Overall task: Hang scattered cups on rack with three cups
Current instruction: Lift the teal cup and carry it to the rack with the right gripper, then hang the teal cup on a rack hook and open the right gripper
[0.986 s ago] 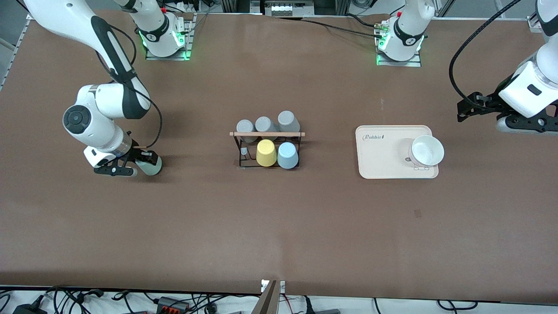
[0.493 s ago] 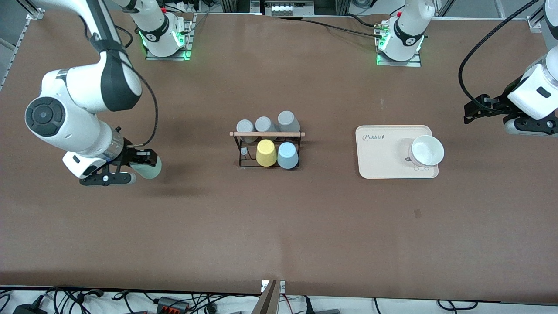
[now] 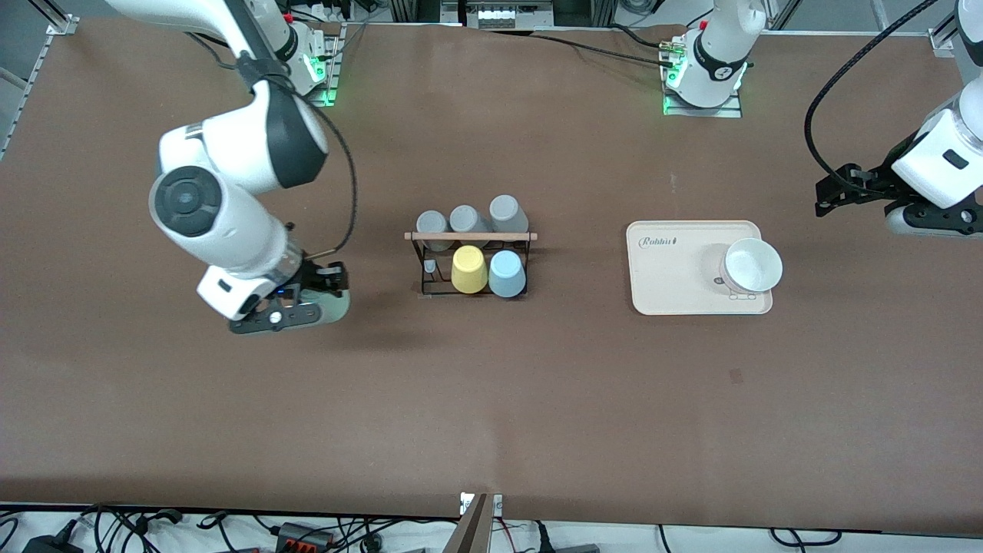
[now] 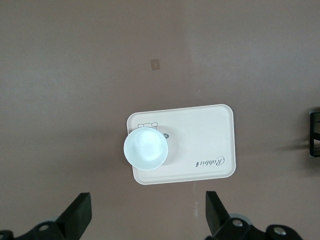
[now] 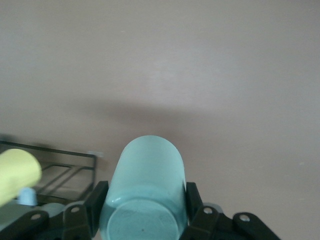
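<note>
Bare table between rack (image 3: 470, 261) and tray (image 3: 676, 288)

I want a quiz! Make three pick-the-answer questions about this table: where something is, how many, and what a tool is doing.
1. Where is the white bowl?
A on the cream tray
B on the rack
C in a tool

2. How many cups sit on the rack?
A two
B five
C seven

3. What is the right tool doing?
A hanging open
B gripping the green cup
C gripping the yellow cup

Answers: 1 A, the bowl rests on the tray. 2 B, three grey, one yellow, one blue. 3 B, its fingers clamp the green cup.
</note>
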You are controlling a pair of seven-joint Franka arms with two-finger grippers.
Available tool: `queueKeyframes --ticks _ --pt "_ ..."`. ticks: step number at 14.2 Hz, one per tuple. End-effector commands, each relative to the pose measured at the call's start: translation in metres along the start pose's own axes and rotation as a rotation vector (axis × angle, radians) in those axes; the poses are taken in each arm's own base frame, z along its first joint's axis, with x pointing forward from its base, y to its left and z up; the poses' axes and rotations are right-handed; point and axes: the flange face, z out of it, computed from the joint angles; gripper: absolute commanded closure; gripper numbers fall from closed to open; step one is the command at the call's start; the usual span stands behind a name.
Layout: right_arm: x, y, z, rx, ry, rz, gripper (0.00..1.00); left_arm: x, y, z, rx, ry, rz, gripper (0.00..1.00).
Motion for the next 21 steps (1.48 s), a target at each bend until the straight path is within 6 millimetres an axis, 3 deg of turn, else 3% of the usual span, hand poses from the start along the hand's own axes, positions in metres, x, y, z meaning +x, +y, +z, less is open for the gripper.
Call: queueKeyframes --ticks 1,5,7,14,21 --pt "0.006 -0.044 0.002 0.017 0.026 0.058 0.75 -0.004 0.000 -0.005 -0.014 0.014 0.004 0.00" --pt "-0.009 -0.114 0.010 0.029 0.039 0.156 0.75 -0.003 0.000 -0.004 -0.015 0.014 0.004 0.00" --pt "-0.017 -0.134 0.015 0.026 0.029 0.171 0.75 -0.003 0.000 -0.004 -0.011 0.014 0.005 0.00" --pt "-0.033 -0.154 0.033 -0.007 -0.046 0.138 0.75 -0.003 0.000 -0.004 -0.011 0.014 0.004 0.00" --pt "-0.038 -0.156 0.047 -0.028 -0.084 0.139 0.75 -0.003 -0.001 -0.004 -0.011 0.012 0.002 0.00"
